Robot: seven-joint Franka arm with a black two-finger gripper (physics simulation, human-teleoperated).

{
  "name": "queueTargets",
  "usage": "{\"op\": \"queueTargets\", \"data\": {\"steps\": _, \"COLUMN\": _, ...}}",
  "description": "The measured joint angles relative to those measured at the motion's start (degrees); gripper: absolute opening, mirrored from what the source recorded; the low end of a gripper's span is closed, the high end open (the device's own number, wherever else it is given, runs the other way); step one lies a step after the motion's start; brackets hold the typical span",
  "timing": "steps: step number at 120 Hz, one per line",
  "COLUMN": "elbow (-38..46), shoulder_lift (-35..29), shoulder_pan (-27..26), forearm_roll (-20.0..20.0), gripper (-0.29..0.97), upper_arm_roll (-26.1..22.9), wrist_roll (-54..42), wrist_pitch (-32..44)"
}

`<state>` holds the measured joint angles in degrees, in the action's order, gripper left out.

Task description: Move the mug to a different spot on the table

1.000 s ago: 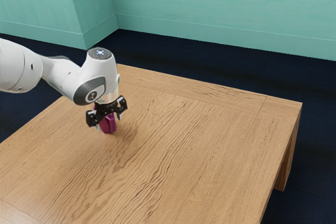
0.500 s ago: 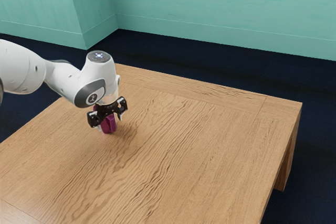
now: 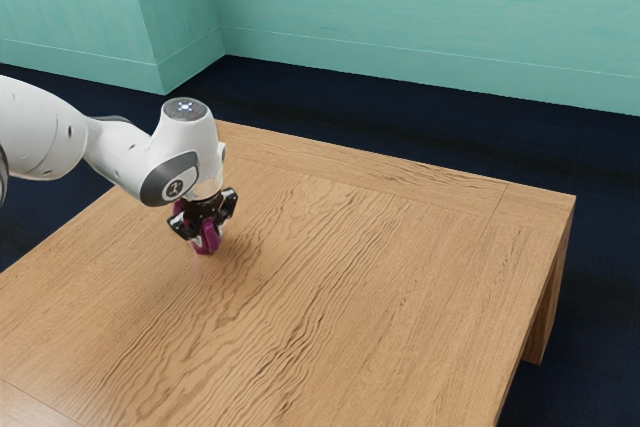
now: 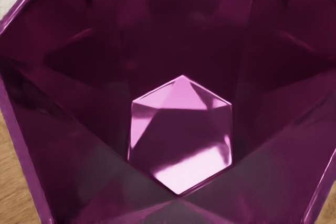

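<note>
A small magenta faceted mug (image 3: 207,237) stands on the wooden table (image 3: 380,277) near its left side in the exterior view. My gripper (image 3: 205,230) has come down over it, with a black finger against the mug on either side, so it is shut on the mug. The white arm reaches in from the exterior view's left. In the wrist view I look straight down into the mug (image 4: 178,135), whose pale hexagonal bottom lies directly under the hand, with its dark purple walls all around.
The table's top stretches wide toward the exterior view's right and front. Its far edge (image 3: 400,162) borders dark blue floor, with teal walls behind.
The hand has sunk lower onto the mug and the fingers, spread wide before, have drawn in against its sides. The mug stays at the same spot.
</note>
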<state>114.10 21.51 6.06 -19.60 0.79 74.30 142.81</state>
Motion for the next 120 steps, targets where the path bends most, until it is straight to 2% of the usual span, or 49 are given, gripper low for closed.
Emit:
{"op": "queueTargets", "data": {"steps": 19, "elbow": 0.00, "shoulder_lift": -0.32, "shoulder_pan": -0.02, "forearm_roll": -0.07, "gripper": 0.11, "upper_arm_roll": 0.02, "wrist_roll": 0.15, "wrist_pitch": -0.18}}
{"op": "queueTargets", "data": {"steps": 46, "elbow": 0.11, "shoulder_lift": -1.70, "shoulder_pan": -1.65, "forearm_roll": -0.59, "gripper": 0.07, "upper_arm_roll": -0.04, "wrist_roll": 0.97, "wrist_pitch": -2.10}}
{"op": "queueTargets", "data": {"steps": 72, "elbow": 3.10, "shoulder_lift": -7.08, "shoulder_pan": -5.06, "forearm_roll": -0.96, "gripper": -0.02, "upper_arm_roll": -0.29, "wrist_roll": 3.03, "wrist_pitch": -6.39}}
{"op": "queueTargets", "data": {"steps": 91, "elbow": 9.15, "shoulder_lift": -11.88, "shoulder_pan": -8.24, "forearm_roll": -1.33, "gripper": -0.05, "upper_arm_roll": -0.49, "wrist_roll": 5.67, "wrist_pitch": -7.95}}
{"op": "queueTargets", "data": {"steps": 102, "elbow": 11.55, "shoulder_lift": -13.90, "shoulder_pan": -9.08, "forearm_roll": -3.72, "gripper": -0.07, "upper_arm_roll": -2.02, "wrist_roll": 8.39, "wrist_pitch": -8.40}}
{"op": "queueTargets", "data": {"steps": 120, "elbow": 12.58, "shoulder_lift": -13.36, "shoulder_pan": -9.58, "forearm_roll": -11.77, "gripper": -0.09, "upper_arm_roll": -3.70, "wrist_roll": 14.92, "wrist_pitch": -8.72}}
